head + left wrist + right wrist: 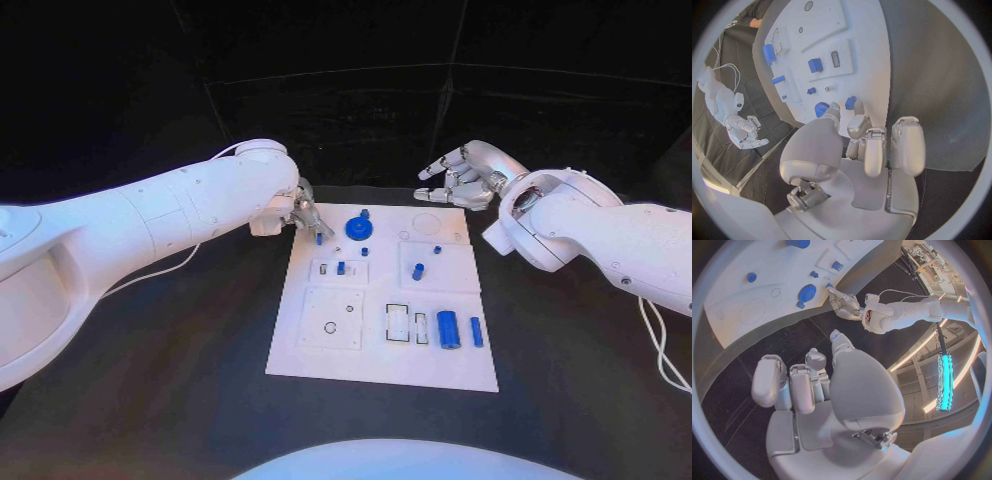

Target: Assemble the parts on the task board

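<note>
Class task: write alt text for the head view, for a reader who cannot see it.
A white rectangular task board lies on a black table, dotted with small blue plastic parts. The silver left hand reaches the board's far left corner, while the silver right hand hovers beyond its far edge.

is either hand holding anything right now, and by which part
The left hand holds nothing, hovering over a small blue part at the white task board's edge; right hand holds nothing.

- Left hand (306, 212) mostly tucked behind its own wrist, fingertip contact at the task board (378, 360) corner unclear.
- Smallest blue parts (340, 268) too tiny to identify.
</note>
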